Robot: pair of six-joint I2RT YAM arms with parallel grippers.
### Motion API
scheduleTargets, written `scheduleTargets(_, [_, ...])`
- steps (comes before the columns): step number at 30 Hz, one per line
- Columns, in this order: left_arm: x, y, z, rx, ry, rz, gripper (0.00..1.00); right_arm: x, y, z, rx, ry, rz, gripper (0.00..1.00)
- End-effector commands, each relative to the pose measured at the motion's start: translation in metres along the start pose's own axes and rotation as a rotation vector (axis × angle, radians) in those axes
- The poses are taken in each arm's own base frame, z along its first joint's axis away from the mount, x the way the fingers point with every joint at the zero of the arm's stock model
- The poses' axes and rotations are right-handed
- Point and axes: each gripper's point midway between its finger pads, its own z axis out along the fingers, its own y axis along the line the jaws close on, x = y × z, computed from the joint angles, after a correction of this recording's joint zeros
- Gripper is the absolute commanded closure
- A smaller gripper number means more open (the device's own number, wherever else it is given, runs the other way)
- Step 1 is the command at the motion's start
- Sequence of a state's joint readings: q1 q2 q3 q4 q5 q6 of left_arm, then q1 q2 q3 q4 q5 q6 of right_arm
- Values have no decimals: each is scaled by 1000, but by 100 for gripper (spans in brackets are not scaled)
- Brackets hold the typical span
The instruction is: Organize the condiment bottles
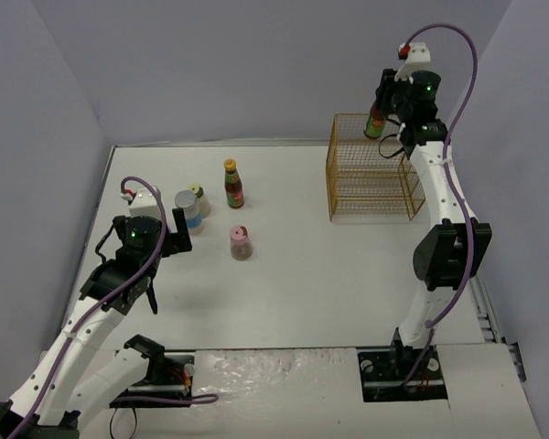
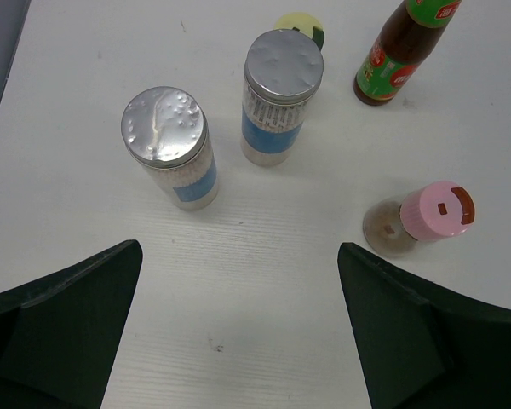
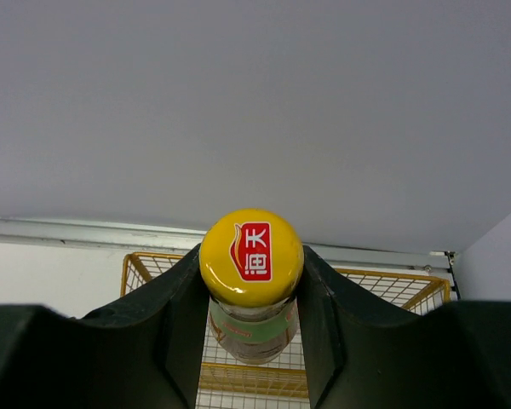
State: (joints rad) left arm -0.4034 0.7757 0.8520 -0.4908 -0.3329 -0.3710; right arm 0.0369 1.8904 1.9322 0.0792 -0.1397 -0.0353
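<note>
My right gripper [image 1: 385, 108] is shut on a tall dark yellow-capped bottle [image 3: 251, 246] by its neck and holds it above the back of the yellow wire basket [image 1: 371, 170]. My left gripper [image 2: 240, 252] is open and empty, well above the table. Ahead of it stand two stout silver-lidded bottles [image 2: 165, 146] [image 2: 280, 85], a yellow-green-capped bottle [image 2: 300, 23] behind them, a second tall dark bottle [image 2: 399, 58] and a pink-capped bottle [image 2: 429, 216] at the right. In the top view the second tall bottle [image 1: 232, 183] and the pink-capped bottle [image 1: 241, 243] stand mid-table.
The basket [image 3: 383, 285] stands at the table's far right, seen below the held bottle. Grey walls close in the table on the left, back and right.
</note>
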Motion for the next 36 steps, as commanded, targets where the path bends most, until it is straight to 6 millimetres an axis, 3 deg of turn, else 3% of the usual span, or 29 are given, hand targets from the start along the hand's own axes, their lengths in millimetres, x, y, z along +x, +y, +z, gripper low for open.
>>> scheduleTargets(1, [-12, -3, 2, 10, -34, -27, 3, -144, -2, -32, -6, -433, -25, 100])
scheduleTargets(9, [-9, -4, 4, 13, -23, -22, 3, -139, -27, -23, 86, -448, -15, 100])
scheduleTargets(16, [-7, -4, 6, 9, -13, -18, 3, -112, -38, -10, 141, -405, 1, 100])
scheduleTargets(21, [-6, -4, 6, 6, -8, -15, 3, -80, -42, 2, 160, -355, 10, 100])
scheduleTargets(24, [-5, -4, 8, 6, -5, -13, 3, -65, -61, 3, 198, -336, 12, 100])
scheduleTargets(32, [-5, -6, 8, 12, -2, -12, 3, -8, -81, 8, 230, -262, 7, 100])
scheduleTargets(36, [-4, -6, 8, 13, -1, -14, 3, 11, -86, 12, 210, -237, 18, 100])
